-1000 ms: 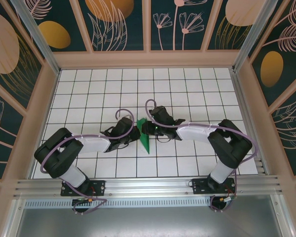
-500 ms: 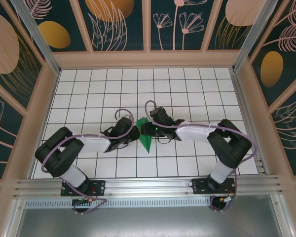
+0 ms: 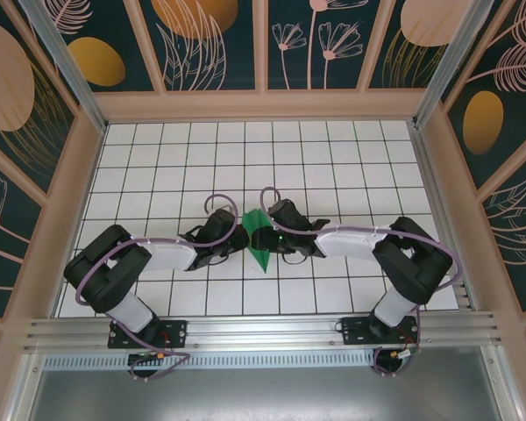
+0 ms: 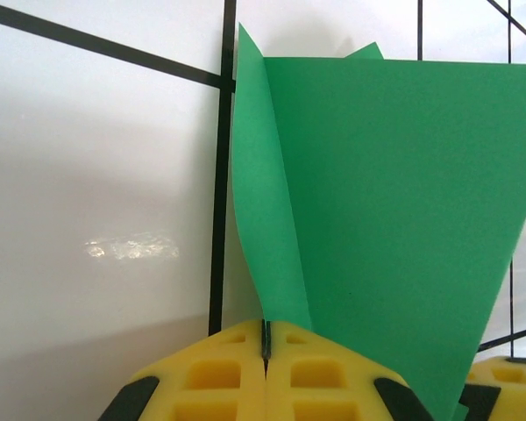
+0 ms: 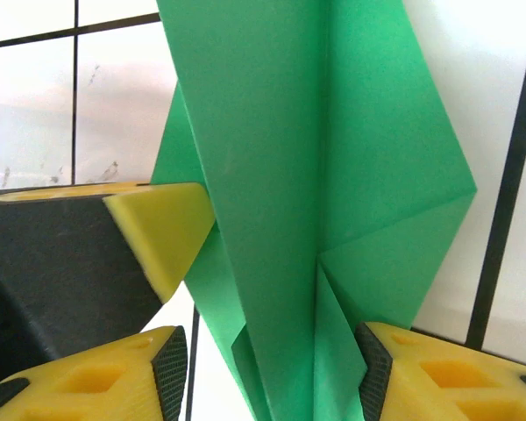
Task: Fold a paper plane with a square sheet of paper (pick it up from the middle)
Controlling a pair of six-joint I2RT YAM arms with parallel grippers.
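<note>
You are working mid-fold: the square sheet of paper (image 3: 259, 246) is already creased into a narrow green wedge, standing on edge at the centre of the top view, between the two arms and just above the table (image 3: 333, 158). The left claw (image 3: 239, 235) is pinching it. In the left wrist view, at the bottom centre of the frame, the yellow pads of the left claw (image 4: 265, 342) are pressing flat together on the lower edge of the square sheet of paper (image 4: 394, 219), and one flap is rising up the middle of the frame while a broad panel is spreading toward the right. The right claw (image 3: 265, 235) is meeting the wedge from the right of centre. In the right wrist view the right claw (image 5: 267, 377) is standing spread, one finger at the lower left and one at the lower right, with the layered square sheet of paper (image 5: 272, 175) running up between them and not clamped. Judging from this, you are regripping for a wing or body crease. The next move is calling for a square closure on the layered spine while the left pinch is releasing.
</note>
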